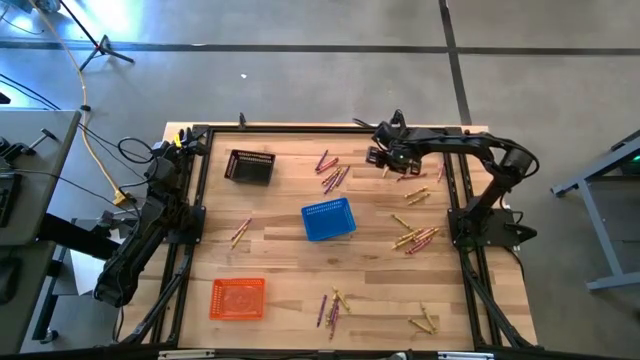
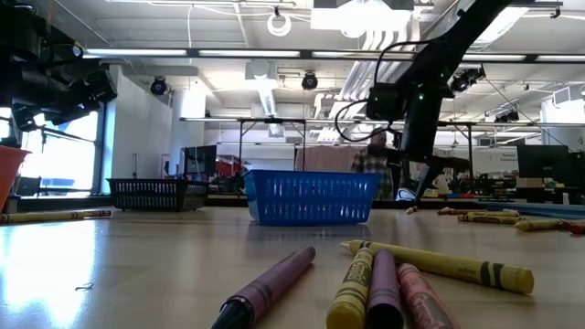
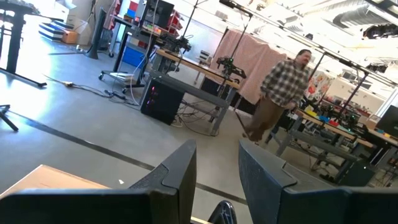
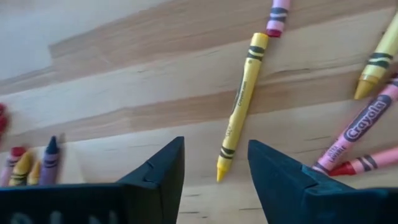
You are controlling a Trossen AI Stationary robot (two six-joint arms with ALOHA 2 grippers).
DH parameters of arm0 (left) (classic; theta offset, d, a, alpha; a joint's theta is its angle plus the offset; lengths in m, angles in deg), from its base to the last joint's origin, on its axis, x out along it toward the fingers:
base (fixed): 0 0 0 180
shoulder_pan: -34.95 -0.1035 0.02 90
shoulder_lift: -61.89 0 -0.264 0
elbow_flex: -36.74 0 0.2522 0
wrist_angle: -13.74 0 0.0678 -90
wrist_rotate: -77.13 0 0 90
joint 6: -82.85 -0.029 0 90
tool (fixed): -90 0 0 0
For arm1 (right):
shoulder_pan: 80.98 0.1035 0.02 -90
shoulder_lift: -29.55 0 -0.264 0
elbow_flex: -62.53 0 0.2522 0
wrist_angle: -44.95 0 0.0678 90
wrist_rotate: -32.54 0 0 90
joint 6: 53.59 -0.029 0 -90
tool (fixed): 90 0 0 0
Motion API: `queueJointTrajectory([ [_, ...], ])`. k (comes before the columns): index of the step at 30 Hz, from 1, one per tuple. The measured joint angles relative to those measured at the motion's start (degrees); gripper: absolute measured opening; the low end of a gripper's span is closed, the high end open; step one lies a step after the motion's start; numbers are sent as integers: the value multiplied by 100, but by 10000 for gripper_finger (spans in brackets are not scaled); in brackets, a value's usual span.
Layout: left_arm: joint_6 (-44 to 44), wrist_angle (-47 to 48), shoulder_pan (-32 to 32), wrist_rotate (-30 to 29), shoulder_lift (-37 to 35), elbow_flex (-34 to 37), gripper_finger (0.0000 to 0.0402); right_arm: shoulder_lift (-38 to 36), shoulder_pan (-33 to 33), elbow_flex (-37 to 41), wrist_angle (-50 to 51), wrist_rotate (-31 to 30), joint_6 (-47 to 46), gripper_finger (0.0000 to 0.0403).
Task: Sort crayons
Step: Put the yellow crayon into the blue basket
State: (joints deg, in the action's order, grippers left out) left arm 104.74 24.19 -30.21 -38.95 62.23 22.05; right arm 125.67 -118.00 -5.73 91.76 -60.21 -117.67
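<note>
Crayons in yellow, pink and purple lie scattered on the wooden table point(image 1: 280, 255), in groups at the far middle point(image 1: 332, 172), the right point(image 1: 415, 238) and the near edge point(image 1: 332, 305). My right gripper point(image 1: 386, 163) hovers open over the far right of the table, fingers pointing down. In the right wrist view, a yellow crayon point(image 4: 240, 102) lies flat on the wood just ahead of its fingertips point(image 4: 214, 165), untouched. Pink crayons point(image 4: 357, 134) lie beside it. My left gripper point(image 3: 217, 168) is open and empty at the far left corner point(image 1: 180, 140), facing the room.
A black mesh basket point(image 1: 250, 166) stands far left, a blue one point(image 1: 328, 219) at the middle and an orange one point(image 1: 238, 298) near left. Black frame rails point(image 1: 195, 230) run along both sides. A person in a plaid shirt point(image 3: 283, 87) walks beyond the table.
</note>
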Motion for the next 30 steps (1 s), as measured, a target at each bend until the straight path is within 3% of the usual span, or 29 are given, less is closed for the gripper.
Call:
queueJointTrajectory([
  [20, 0, 1, -1, 0, 1, 0, 104, 461, 2, -22, -17, -62, 119, 149],
  [24, 0, 0, 0, 0, 2, 0, 104, 466, 0, -15, 21, -80, 105, 113],
  [30, 0, 1, 0, 1, 2, 0, 104, 472, 0, -11, -34, -50, 117, 22],
])
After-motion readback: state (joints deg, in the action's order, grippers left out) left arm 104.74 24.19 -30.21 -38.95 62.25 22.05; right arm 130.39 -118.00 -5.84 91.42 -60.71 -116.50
